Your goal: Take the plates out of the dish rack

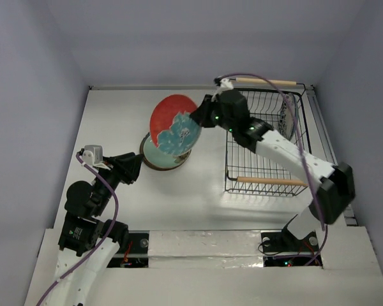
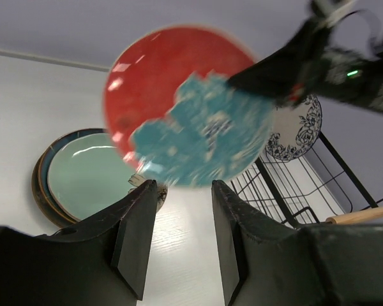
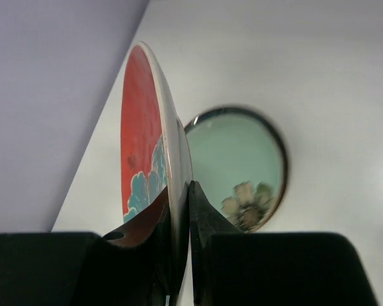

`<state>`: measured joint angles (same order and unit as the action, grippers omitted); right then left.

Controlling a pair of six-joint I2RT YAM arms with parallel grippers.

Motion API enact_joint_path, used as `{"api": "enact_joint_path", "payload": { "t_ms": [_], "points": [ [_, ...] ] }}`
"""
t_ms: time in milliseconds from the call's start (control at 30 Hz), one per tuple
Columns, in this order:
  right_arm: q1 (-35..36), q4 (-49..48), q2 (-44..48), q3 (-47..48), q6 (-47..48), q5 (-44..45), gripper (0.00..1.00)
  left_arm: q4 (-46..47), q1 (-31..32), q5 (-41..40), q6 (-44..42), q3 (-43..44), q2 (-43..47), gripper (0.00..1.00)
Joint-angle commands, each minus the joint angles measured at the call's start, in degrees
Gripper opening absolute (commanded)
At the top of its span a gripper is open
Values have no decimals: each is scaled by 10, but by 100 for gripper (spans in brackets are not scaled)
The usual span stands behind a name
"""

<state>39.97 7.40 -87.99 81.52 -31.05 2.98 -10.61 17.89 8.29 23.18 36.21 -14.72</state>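
Black wire rack [image 1: 262, 167] sits at 3 o'clock, a floral plate [image 2: 297, 131] inside; the stack [image 1: 154, 159] lies at its 9. My right gripper [image 1: 198, 118] pinches the red-and-teal plate [image 1: 173, 124] by its rim, tilted over the stack, presumably to lay it on top. My left gripper [image 1: 138, 168] waits at the stack's 7, parted and empty.

You have a glossy glazed red-and-teal plate [image 1: 172, 124], a shiny mint plate [image 2: 89, 175], a black wire dish rack [image 1: 255, 172] with light wooden handles [image 1: 271, 181], a smooth white table [image 1: 115, 121], matt black fingers [image 2: 134, 242] on the left tool [image 2: 184, 191].
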Motion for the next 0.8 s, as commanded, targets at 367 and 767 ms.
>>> {"api": "enact_joint_path", "payload": {
  "t_ms": [367,767],
  "points": [
    [26,-243,-172,24,-177,-76,0,24,-8,7,1,8,-12,38],
    [26,-220,-244,50,-181,-58,0,23,-8,5,0,8,-10,38]
  ]
}}
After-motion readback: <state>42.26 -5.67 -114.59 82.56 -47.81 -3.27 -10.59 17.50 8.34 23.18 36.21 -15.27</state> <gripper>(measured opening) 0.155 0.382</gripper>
